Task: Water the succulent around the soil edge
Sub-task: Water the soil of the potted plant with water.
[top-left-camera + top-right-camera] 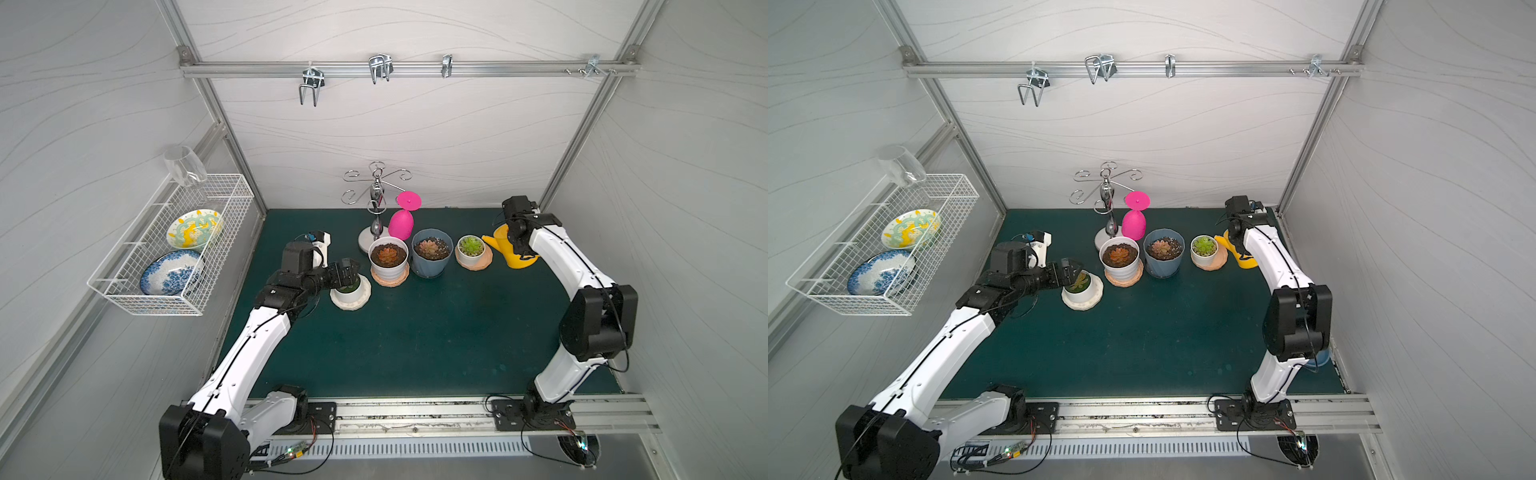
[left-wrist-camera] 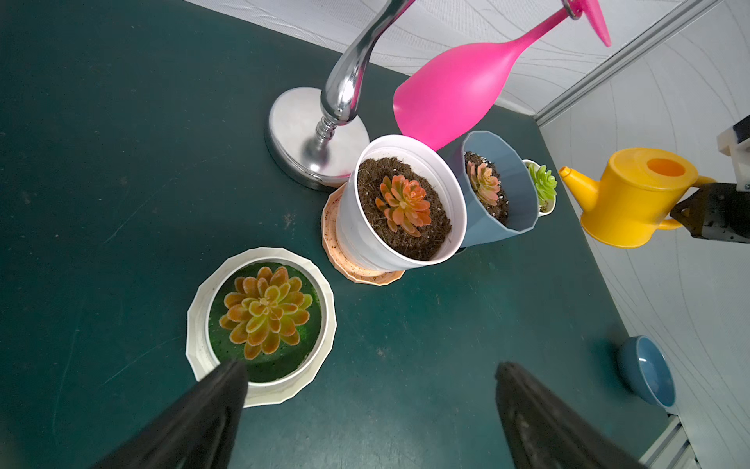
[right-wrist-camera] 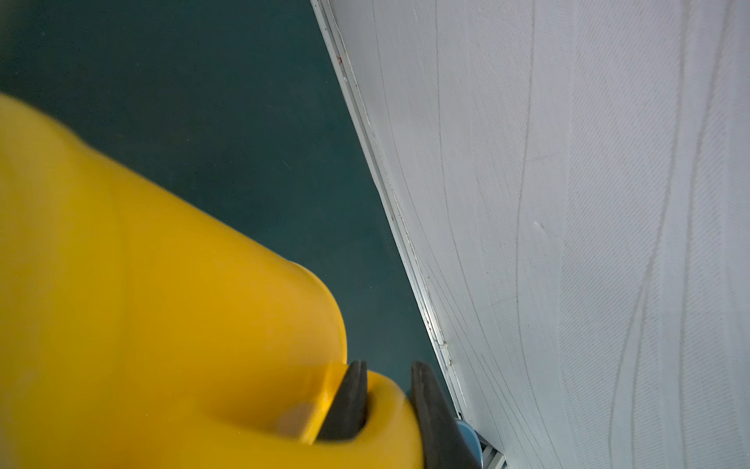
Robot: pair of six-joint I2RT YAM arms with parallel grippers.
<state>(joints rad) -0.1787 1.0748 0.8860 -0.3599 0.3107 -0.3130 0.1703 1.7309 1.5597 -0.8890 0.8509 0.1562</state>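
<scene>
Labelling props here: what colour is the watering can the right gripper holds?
Yellow; the watering can shows best in the left wrist view.

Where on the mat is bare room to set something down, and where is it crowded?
Free: the broad mat patch between the pot row and the front rail. Crowded: the back, from the glass stand across to the watering can.

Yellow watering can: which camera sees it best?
Left wrist view: the watering can shows clearly, spout, hole and handle. In both top views the right arm hides part. The right wrist view shows only a blurry yellow side, the right gripper pinching its handle.
</scene>
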